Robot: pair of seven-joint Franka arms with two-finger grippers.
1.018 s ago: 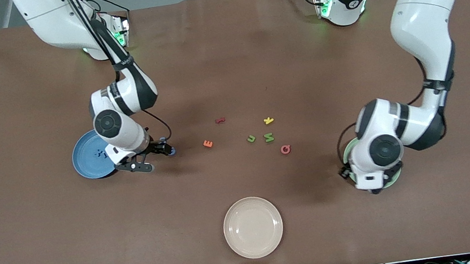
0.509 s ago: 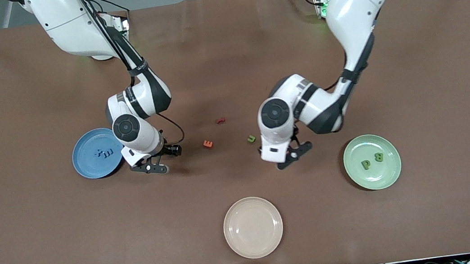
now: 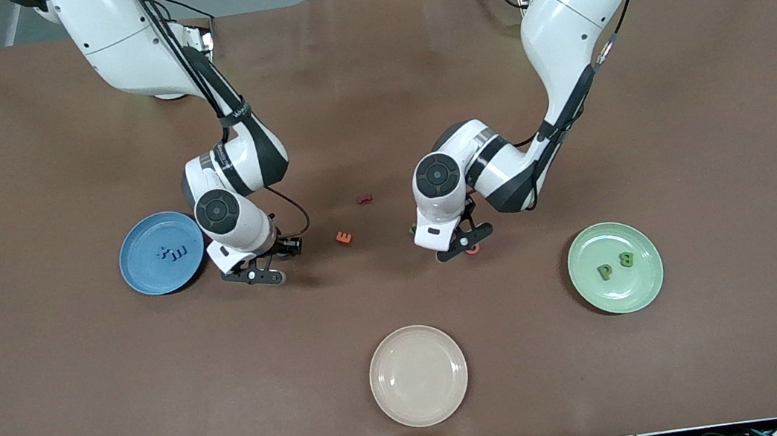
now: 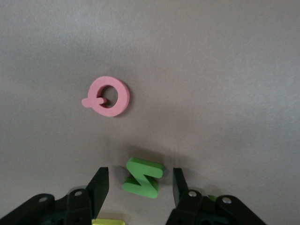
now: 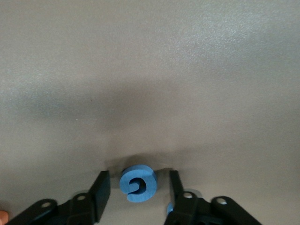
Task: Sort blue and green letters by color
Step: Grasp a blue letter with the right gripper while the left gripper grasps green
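Both arms are down low over the middle of the bench (image 3: 83,408). The left end effector (image 4: 139,187) straddles a green letter (image 4: 143,177) lying flat on the brown surface, one finger to each side with a gap showing on both, so its jaws are open and grip nothing. A pink Q (image 4: 107,96) lies close by, just clear of the fingers. The right end effector (image 5: 138,187) is set the same way around a curled blue letter (image 5: 138,183): fingers on either side, open, not touching it. In the front view that end effector sits beside the blue plate (image 3: 141,279), which holds dark blue letters (image 3: 174,253). Between the two arms lie an orange E (image 3: 344,237) and, farther from the front camera, a dark red letter (image 3: 364,199). Toward the left arm's end, the green plate (image 3: 649,285) carries a green P (image 3: 603,271) and a green B (image 3: 626,259) side by side. A cream plate (image 3: 418,375) sits nearest the front camera.
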